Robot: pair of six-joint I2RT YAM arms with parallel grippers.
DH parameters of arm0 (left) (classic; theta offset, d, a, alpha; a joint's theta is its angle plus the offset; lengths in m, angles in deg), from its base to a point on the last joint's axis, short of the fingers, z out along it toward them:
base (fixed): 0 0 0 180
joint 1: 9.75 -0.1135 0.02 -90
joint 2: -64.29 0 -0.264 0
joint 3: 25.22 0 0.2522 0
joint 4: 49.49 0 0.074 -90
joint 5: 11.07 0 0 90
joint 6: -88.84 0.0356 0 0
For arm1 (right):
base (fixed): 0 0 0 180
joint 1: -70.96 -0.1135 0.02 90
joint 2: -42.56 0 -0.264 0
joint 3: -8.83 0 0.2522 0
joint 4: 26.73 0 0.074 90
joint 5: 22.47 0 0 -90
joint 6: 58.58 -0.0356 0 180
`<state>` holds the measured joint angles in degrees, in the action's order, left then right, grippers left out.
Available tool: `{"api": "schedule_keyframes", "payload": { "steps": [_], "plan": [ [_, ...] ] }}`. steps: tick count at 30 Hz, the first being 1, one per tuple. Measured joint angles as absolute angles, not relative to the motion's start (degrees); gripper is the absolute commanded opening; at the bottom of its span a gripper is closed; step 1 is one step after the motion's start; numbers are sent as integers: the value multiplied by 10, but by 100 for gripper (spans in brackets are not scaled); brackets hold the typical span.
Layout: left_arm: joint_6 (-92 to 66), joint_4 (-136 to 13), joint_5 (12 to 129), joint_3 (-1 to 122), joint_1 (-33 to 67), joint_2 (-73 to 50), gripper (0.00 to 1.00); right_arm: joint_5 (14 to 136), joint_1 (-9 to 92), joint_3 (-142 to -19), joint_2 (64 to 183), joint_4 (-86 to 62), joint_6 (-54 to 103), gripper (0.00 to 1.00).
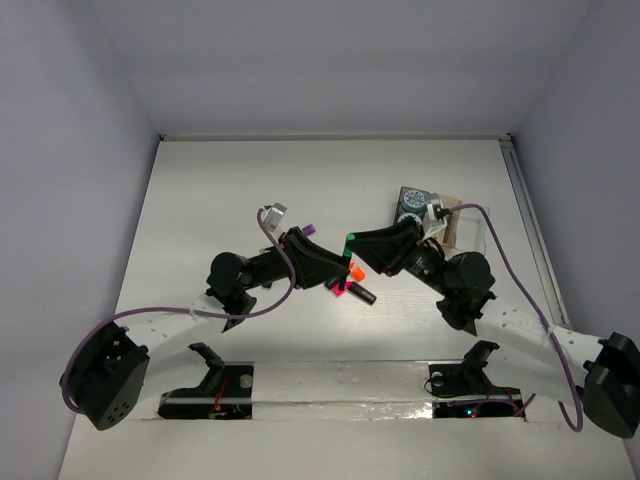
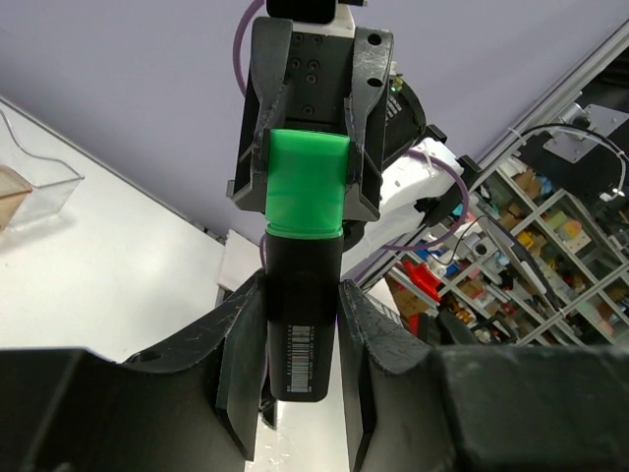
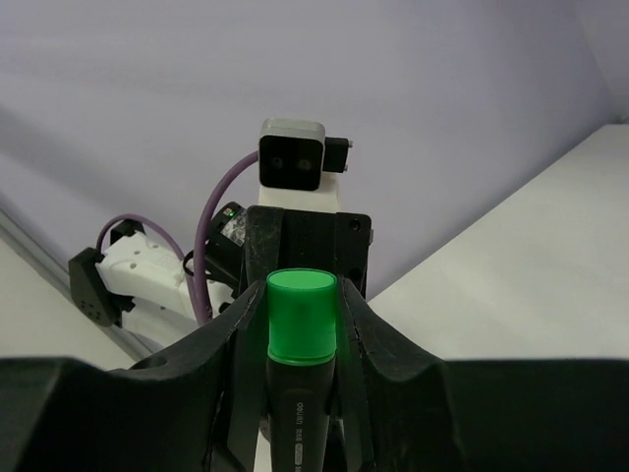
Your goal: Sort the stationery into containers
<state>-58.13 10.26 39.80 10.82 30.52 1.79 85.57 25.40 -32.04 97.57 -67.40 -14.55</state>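
A black highlighter (image 2: pixel 301 324) with a green cap (image 1: pixel 349 240) is held in the air between both arms, above the middle of the table. My left gripper (image 2: pixel 302 287) is shut on its black body. My right gripper (image 3: pixel 301 297) is shut on the green cap (image 3: pixel 301 317), facing the left one. Below them on the table lie a pink-capped marker (image 1: pixel 343 289), an orange-capped marker (image 1: pixel 356 270) and a black marker body (image 1: pixel 362 296). A purple cap (image 1: pixel 309 229) shows by the left wrist. The dark grey holder (image 1: pixel 411 200) and the clear box (image 1: pixel 452 222) stand at the back right.
The clear box's corner (image 2: pixel 39 187) shows at the left of the left wrist view. A raised rail (image 1: pixel 522 190) runs along the table's right edge. Purple cables (image 1: pixel 500 250) loop off both arms.
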Motion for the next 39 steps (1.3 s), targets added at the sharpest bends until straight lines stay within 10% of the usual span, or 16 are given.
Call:
{"api": "schedule_keyframes", "payload": {
  "steps": [39],
  "plan": [
    [-597,56,304,146,244,2,0,780,205,-313,1058,-759,-137,15]
  ]
}}
